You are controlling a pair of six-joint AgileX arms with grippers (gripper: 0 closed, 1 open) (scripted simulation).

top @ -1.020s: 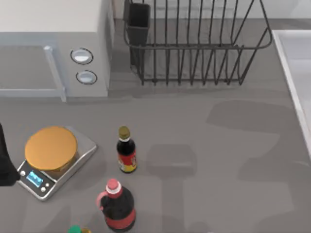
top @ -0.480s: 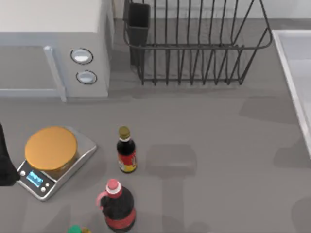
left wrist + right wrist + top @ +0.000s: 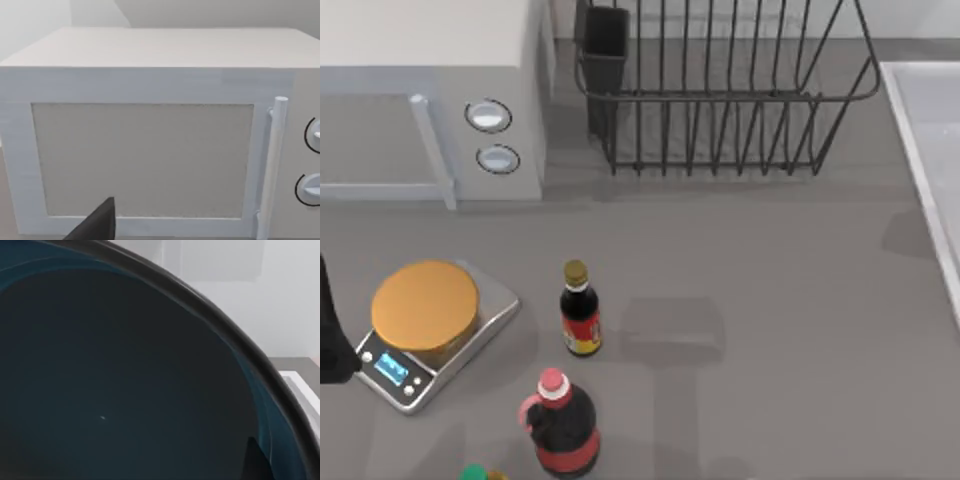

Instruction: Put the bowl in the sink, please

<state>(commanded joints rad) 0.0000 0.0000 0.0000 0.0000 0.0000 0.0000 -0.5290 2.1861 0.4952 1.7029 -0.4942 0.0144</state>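
Note:
The bowl (image 3: 125,390) sits right against the right wrist camera, its dark teal inside curving up to a thin dark rim. One dark finger (image 3: 256,462) of my right gripper lies against the bowl's inner wall just below the rim, and the bowl hangs in the air in its grip. Beyond the rim lies a strip of the sink's pale edge (image 3: 300,387). In the top view the sink (image 3: 932,140) runs along the right edge, and a soft shadow (image 3: 908,235) falls on the table beside it. My left arm (image 3: 328,335) is parked at the left edge.
A white microwave (image 3: 430,90) stands at the back left, and a black wire dish rack (image 3: 720,90) behind the middle. A silver scale with an orange disc (image 3: 425,310) and two dark sauce bottles (image 3: 580,310) (image 3: 562,425) stand at the front left.
The shadow on the table has slid right and back toward the sink. The scale, the bottles and the left arm have stayed put.

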